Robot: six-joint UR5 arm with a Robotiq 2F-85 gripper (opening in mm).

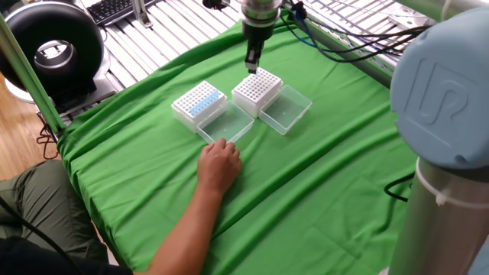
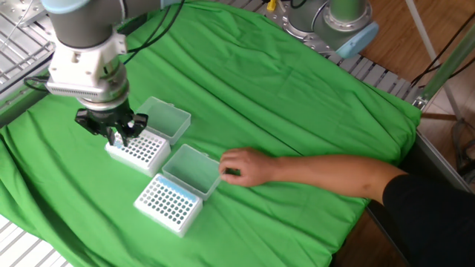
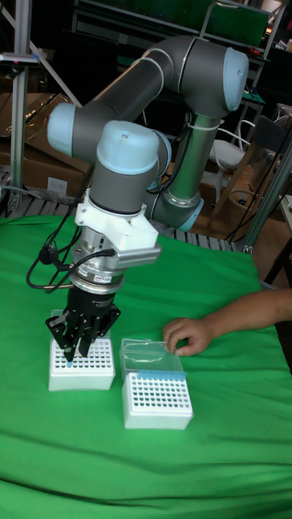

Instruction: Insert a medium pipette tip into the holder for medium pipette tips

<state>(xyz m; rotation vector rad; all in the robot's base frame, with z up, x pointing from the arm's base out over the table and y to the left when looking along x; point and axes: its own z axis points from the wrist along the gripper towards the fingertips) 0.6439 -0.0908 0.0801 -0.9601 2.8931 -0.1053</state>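
The holder for medium pipette tips (image 1: 258, 88) (image 2: 139, 151) (image 3: 82, 366) is a white block rack with a grid of holes, and its clear lid (image 1: 287, 109) (image 2: 168, 119) lies open beside it. My gripper (image 1: 252, 63) (image 2: 116, 136) (image 3: 75, 353) points straight down over the holder's far edge. Its fingers are pinched together on a thin, pale blue medium pipette tip (image 2: 117, 139) (image 3: 71, 366), whose end is just at the hole grid. A second, similar rack (image 1: 198, 100) (image 2: 168, 205) (image 3: 157, 401) with a blue strip of tips stands next to the holder.
A person's hand (image 1: 219, 163) (image 2: 241, 167) (image 3: 188, 334) rests on the green cloth, touching the second rack's open lid (image 1: 226, 125) (image 2: 191, 171) (image 3: 147, 353); the forearm crosses the table's near side. Cables and metal rollers run along the cloth's edge behind the arm.
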